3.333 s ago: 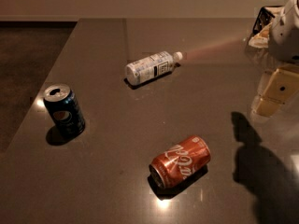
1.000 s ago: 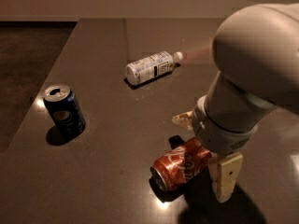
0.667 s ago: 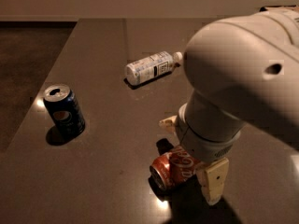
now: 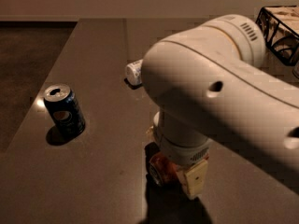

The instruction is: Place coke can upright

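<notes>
The coke can [image 4: 160,170], red-orange, lies on its side on the dark table [image 4: 93,181], and only its left end shows under my arm. My gripper [image 4: 174,164] is down over the can with one finger on each side of it. The near finger [image 4: 195,181] stands beside the can's right side, and the far finger [image 4: 151,133] just shows behind it. The jaws are apart and wider than the can. The large white arm hides the rest of the can.
A dark blue Pepsi can [image 4: 64,111] stands upright at the left. The end of a clear plastic bottle [image 4: 134,72] lying on its side shows behind the arm. A black wire basket [image 4: 280,29] is at the back right. The table's left edge runs diagonally beside the floor.
The arm has come in from the right and lowered over the coke can, and the gripper now straddles it. The can, the Pepsi can and the bottle have not moved.
</notes>
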Tool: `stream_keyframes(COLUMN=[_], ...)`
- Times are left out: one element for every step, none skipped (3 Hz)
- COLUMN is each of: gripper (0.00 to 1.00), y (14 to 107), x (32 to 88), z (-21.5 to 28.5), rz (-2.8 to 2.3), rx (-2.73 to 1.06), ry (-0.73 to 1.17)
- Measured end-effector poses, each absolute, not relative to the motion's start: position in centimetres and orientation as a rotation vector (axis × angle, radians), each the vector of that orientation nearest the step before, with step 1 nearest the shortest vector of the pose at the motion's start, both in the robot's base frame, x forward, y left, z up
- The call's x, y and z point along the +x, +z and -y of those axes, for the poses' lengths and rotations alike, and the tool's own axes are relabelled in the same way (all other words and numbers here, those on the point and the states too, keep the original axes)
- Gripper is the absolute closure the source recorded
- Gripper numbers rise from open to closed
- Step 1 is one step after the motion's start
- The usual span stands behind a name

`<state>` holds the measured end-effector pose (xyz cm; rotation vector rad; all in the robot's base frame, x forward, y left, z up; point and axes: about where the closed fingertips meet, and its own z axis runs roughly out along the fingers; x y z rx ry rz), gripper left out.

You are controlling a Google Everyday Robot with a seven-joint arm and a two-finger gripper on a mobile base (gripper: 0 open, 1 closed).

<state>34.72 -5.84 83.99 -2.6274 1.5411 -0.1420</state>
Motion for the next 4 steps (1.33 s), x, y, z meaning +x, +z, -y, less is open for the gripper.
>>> stream_keyframes(gripper=[0.39, 0.63, 0.86, 1.0], y=[83.8, 84.7, 87.1, 90.0], x=[34.9, 35.3, 36.7, 38.7], z=[5.6, 5.9, 6.8, 8.0], rz=[-1.551, -1.591, -1.632, -1.659], rx=[-2.652, -2.63, -2.557, -2.445], ry=[-0.176, -0.16, -0.066, 0.13])
